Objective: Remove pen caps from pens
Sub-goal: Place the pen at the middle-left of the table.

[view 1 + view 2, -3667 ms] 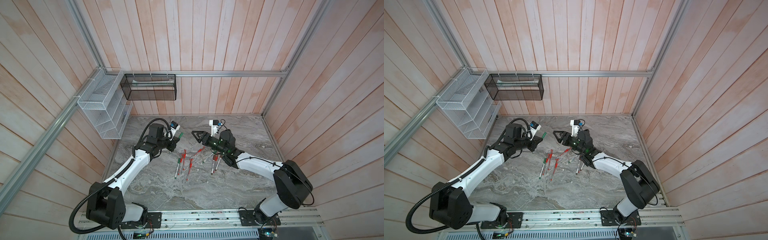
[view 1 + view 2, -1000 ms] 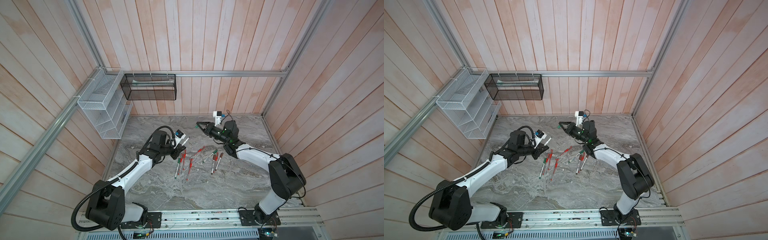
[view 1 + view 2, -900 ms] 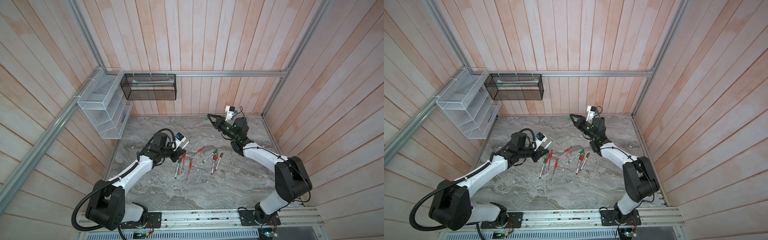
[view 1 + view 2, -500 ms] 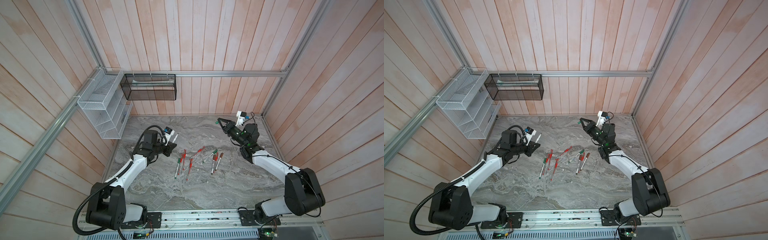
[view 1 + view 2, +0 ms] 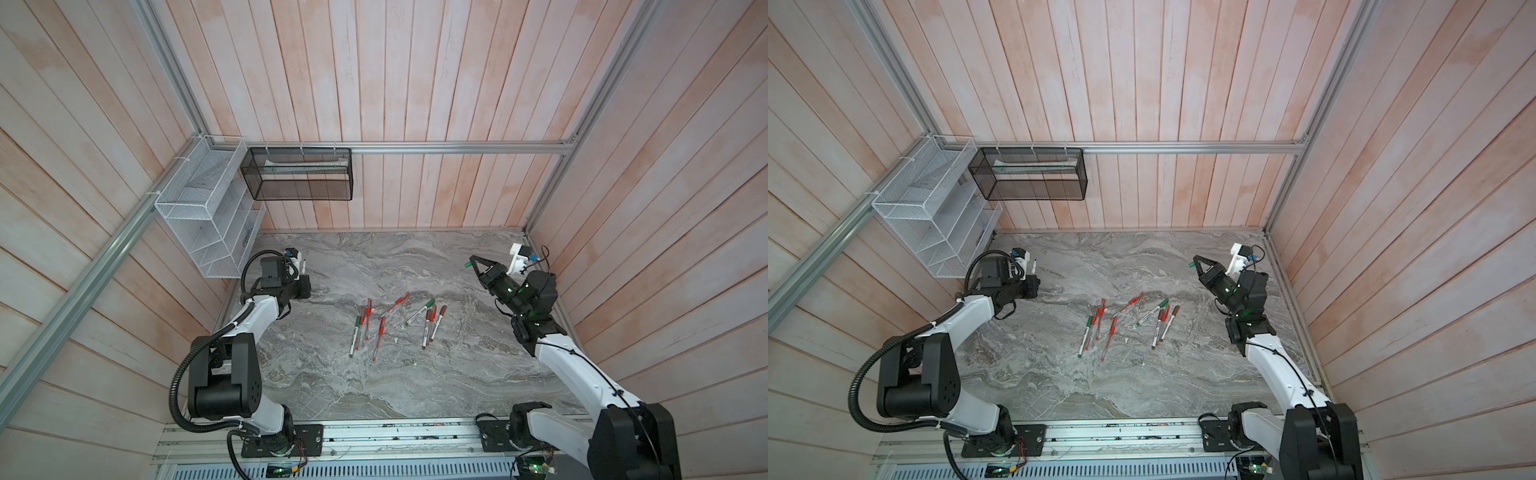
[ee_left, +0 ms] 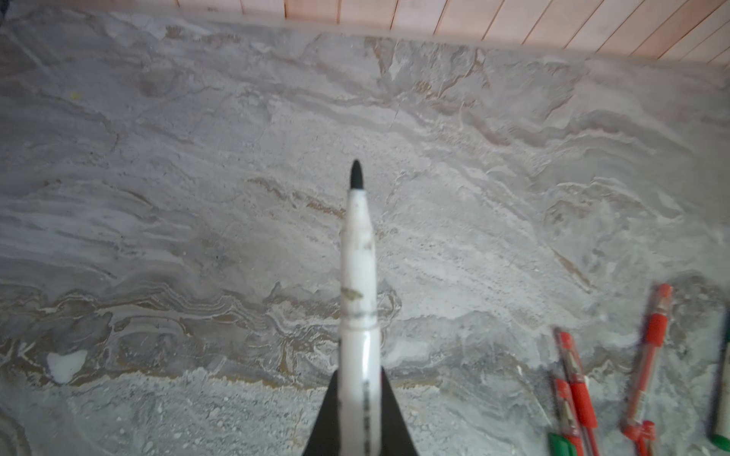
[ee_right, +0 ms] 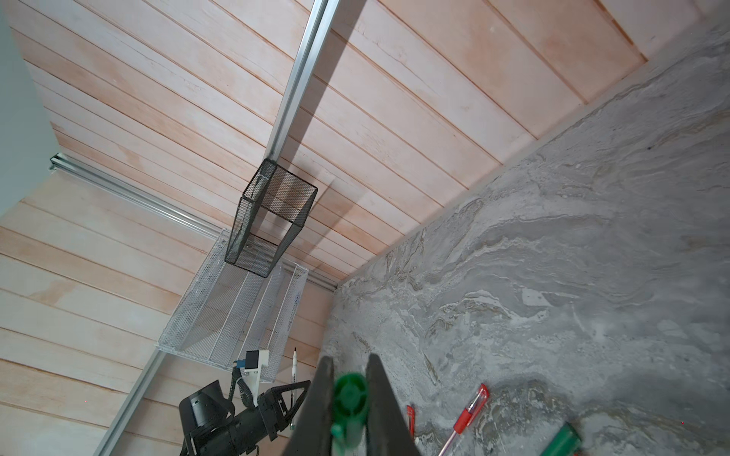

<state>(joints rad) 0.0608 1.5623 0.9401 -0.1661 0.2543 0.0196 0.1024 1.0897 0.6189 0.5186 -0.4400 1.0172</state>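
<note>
White-barrelled marker (image 6: 358, 316) is uncapped, its dark nib bare. I've got it pinched in my left gripper (image 6: 359, 377), just beside the white mesh rack (image 5: 208, 237). A stubby green cap (image 7: 349, 398) is clamped in my right gripper (image 7: 349, 361), farthest from the rack. The other pens (image 5: 390, 324) lie flat in a loose scatter, well apart from the rack: slim red pens (image 5: 380, 336), two green-capped markers (image 5: 419, 312) and two brown-capped markers (image 5: 434, 326) side by side.

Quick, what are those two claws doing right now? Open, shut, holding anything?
Left gripper: shut on the white marker, whose dark tip is bare.
Right gripper: shut on the green cap.
</note>
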